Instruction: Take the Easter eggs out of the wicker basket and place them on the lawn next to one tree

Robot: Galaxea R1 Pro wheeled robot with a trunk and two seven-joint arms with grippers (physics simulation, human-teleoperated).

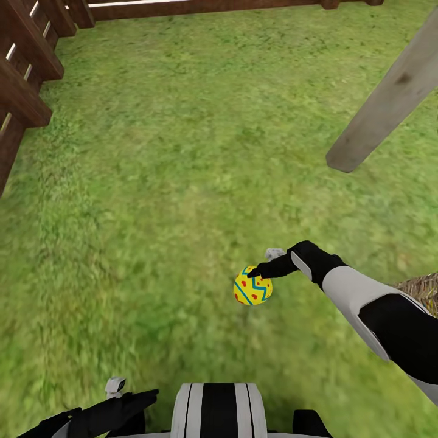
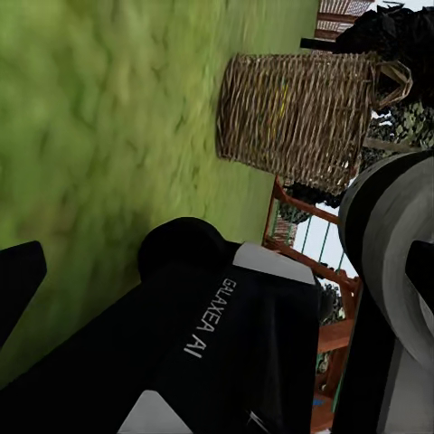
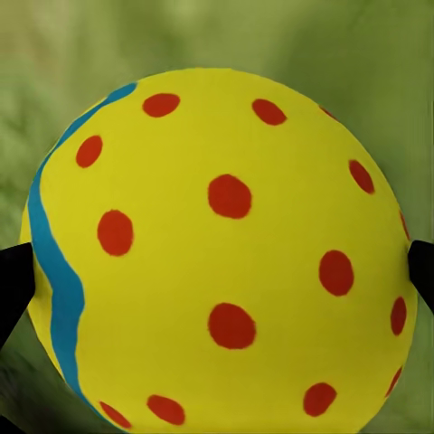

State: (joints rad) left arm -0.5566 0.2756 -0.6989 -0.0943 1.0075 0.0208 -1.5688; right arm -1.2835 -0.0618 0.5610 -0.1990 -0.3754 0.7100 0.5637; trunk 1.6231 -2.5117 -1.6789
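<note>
A yellow Easter egg (image 1: 252, 287) with blue zigzags and red spots hangs low over the lawn (image 1: 182, 152). My right gripper (image 1: 263, 272) is shut on it from above. In the right wrist view the egg (image 3: 226, 208) sits between the dark fingertips (image 3: 13, 282). The tree's pale trunk (image 1: 389, 91) meets the grass at the upper right, some way beyond the egg. The wicker basket (image 1: 424, 286) peeks out behind my right forearm; the left wrist view has it (image 2: 298, 113) on the grass, its contents hidden. My left gripper (image 1: 121, 398) is open and empty, low beside my trunk.
A brown wooden fence (image 1: 24, 73) runs along the left and far edge of the grass. My striped trunk (image 1: 219, 410) is at the bottom centre. Open grass stretches between the egg, the fence and the tree.
</note>
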